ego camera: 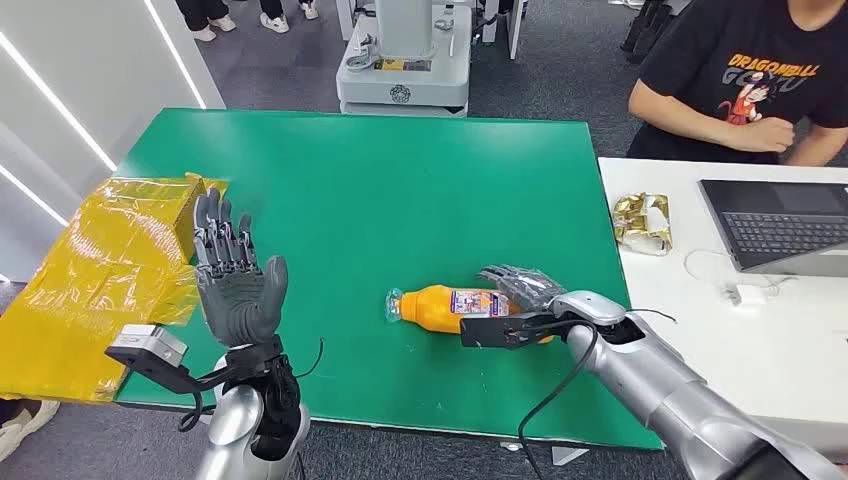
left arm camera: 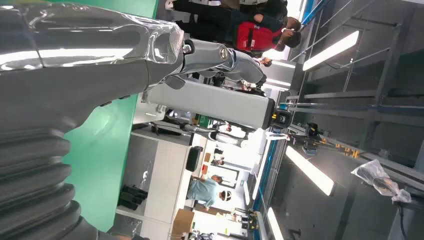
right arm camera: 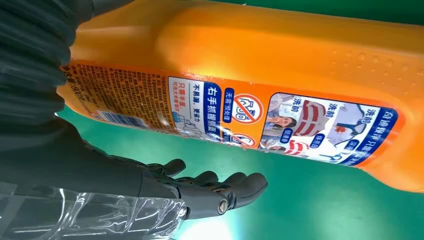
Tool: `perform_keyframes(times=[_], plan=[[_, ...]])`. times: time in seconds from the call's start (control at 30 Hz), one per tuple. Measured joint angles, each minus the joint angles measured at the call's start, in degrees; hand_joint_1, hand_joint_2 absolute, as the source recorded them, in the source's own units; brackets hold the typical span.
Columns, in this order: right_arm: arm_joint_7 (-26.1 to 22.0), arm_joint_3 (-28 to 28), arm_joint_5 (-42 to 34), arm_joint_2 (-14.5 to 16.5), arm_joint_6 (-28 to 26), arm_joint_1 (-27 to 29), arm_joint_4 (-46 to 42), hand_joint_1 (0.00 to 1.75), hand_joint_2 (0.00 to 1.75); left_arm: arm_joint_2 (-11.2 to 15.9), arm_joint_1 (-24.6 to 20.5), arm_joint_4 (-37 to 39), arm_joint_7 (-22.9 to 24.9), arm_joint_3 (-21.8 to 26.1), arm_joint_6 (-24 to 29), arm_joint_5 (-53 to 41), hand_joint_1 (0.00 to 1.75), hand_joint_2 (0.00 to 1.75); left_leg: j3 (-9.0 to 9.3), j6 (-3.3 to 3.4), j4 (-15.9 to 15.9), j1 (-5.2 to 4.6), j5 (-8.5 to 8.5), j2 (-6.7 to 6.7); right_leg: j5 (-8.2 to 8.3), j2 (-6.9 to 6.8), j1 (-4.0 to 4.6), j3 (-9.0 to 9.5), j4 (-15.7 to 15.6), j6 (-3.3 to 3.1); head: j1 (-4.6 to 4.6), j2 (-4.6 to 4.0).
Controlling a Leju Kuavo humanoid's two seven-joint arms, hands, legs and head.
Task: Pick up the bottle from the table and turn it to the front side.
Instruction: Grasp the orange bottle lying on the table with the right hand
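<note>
An orange bottle [ego camera: 440,306] with a printed label lies on its side on the green table [ego camera: 400,180], cap pointing left. My right hand [ego camera: 528,297] reaches around its base end, dark fingers on the far side and thumb on the near side. In the right wrist view the bottle [right arm camera: 280,55] looms close with its label showing, and the fingers [right arm camera: 215,192] stretch out beside it with a strip of green between them and it. My left hand [ego camera: 238,280] is raised over the table's front left, fingers pointing up and spread, holding nothing; its grey cover [left arm camera: 35,165] fills the left wrist view.
A crumpled yellow bag [ego camera: 110,270] lies over the table's left edge, close to my left hand. On the right stands a white table with a laptop [ego camera: 780,225] and a gold wrapper [ego camera: 642,222], where a person [ego camera: 740,80] sits. A grey machine base [ego camera: 403,70] stands behind.
</note>
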Motion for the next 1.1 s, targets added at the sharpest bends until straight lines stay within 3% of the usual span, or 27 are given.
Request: perform_keyframes(times=[0.77,0.8,0.9,0.93,1.1], plan=[[0.6,0.3,0.3,1.3,1.9,0.2,3.8,0.0,1.75,0.2,0.0,0.1,0.0,0.0,1.1,0.4,0.0,1.75,0.04,0.0,0.0,0.01,0.0,0.01,0.0,0.01,0.0,0.02,0.0,0.0,0.0,0.0],[0.6,0.3,0.3,1.4,1.8,0.2,3.9,0.12,1.75,0.2,0.0,0.1,0.0,0.0,1.1,0.4,0.0,1.75,0.05,0.0,0.0,0.01,0.0,0.01,0.0,0.01,0.0,0.02,0.0,0.0,0.0,0.0],[0.6,0.3,0.4,1.6,1.3,0.2,4.3,1.28,1.75,0.2,0.0,0.1,0.0,0.0,1.1,0.4,0.0,1.75,0.06,0.0,0.0,0.01,0.0,0.02,0.0,0.01,0.0,0.04,0.0,0.0,0.0,0.0],[0.7,0.3,0.5,1.7,1.1,0.2,4.4,1.58,1.75,0.2,0.0,0.1,0.0,0.0,1.1,0.3,0.0,1.75,0.07,0.0,0.0,0.01,0.0,0.02,0.0,0.01,0.0,0.04,0.0,0.0,0.0,0.0],[0.6,0.3,1.3,2.1,-0.8,0.3,4.8,1.73,1.75,0.2,0.0,0.1,0.0,0.0,0.9,0.1,0.0,1.75,0.08,0.0,0.0,0.01,0.0,0.04,0.0,0.03,0.0,0.05,0.0,0.0,0.01,0.0]])
